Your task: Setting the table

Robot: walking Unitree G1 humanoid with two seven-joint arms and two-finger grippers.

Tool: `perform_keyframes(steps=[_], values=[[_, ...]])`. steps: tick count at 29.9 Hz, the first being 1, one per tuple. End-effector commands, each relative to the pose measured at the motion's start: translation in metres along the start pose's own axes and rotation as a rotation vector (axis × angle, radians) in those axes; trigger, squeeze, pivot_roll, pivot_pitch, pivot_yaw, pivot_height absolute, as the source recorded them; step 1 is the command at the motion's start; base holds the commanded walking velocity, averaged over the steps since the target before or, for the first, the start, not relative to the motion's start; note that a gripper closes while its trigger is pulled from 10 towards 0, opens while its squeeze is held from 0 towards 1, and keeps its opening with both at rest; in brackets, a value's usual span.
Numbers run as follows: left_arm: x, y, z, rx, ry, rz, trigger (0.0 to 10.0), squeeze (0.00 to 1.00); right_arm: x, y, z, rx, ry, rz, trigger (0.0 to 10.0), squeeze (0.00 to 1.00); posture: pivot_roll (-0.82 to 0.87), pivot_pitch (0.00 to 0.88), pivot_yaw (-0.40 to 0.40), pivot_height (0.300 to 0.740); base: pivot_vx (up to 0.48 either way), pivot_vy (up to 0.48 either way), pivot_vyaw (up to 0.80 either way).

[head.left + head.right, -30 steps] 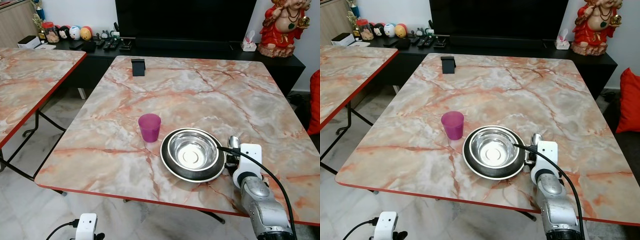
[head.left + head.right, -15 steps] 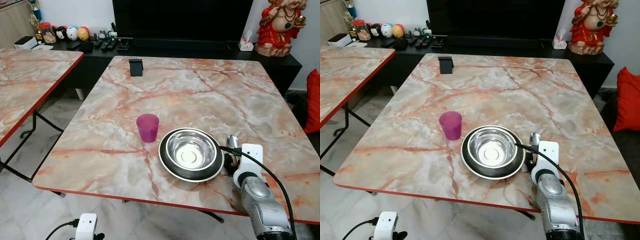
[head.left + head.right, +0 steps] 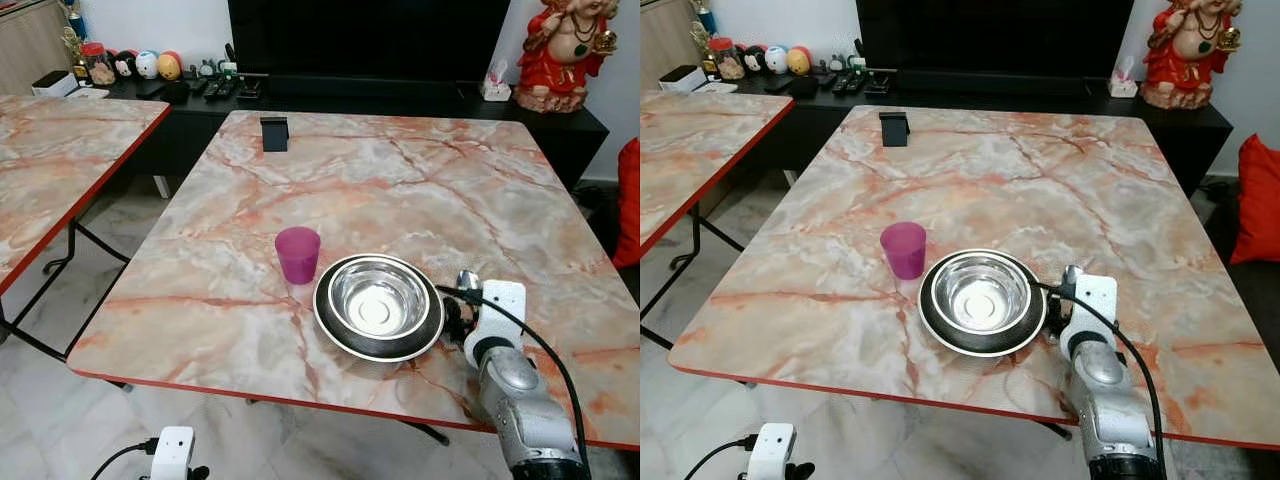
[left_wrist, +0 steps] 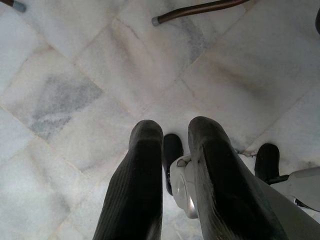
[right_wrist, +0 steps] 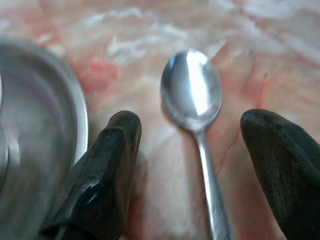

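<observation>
Spoon lies flat on marble table, lower right of frame, just right of steel bowl on dark plate; right gripper spread wide around it, not touching; purple cup left of bowl; left gripper narrow, over floor

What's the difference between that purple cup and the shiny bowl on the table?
The cup is purple and matte, while the bowl is mirror-bright metal. The cup is narrow and tall; the bowl is wide and shallow. The cup stands straight on the table, whereas the bowl sits inside a dark-rimmed plate. Both stand upright, open side up, close together near the table's front edge.
</observation>
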State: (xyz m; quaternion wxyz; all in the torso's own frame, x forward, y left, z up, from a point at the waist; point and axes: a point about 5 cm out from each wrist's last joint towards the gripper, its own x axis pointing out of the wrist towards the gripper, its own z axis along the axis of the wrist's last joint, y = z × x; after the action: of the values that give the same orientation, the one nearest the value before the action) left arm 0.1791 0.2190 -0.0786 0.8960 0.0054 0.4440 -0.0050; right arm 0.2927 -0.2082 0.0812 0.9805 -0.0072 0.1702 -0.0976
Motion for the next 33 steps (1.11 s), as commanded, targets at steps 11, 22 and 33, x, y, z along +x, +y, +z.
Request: perform_keyframes(steps=[11, 22, 33], values=[[-0.001, 0.003, -0.004, 0.004, 0.02, -0.001, 10.0, 0.0, -0.001, -0.015, 0.028, -0.002, -0.128, -0.093, 10.0, 0.0, -0.01, 0.0, 0.006, 0.74, 0.0, 0.0, 0.0], [-0.001, 0.002, -0.004, 0.001, 0.02, -0.001, 10.0, 0.0, -0.014, -0.06, 0.033, -0.158, -0.09, -0.103, 10.0, 0.0, -0.03, 0.0, 0.005, 0.74, 0.0, 0.0, 0.0], [-0.001, 0.003, -0.003, 0.002, 0.017, -0.001, 10.0, 0.0, -0.022, -0.084, 0.044, -0.062, -0.219, -0.145, 10.0, 0.0, -0.03, 0.0, 0.009, 0.74, 0.0, 0.0, 0.0]])
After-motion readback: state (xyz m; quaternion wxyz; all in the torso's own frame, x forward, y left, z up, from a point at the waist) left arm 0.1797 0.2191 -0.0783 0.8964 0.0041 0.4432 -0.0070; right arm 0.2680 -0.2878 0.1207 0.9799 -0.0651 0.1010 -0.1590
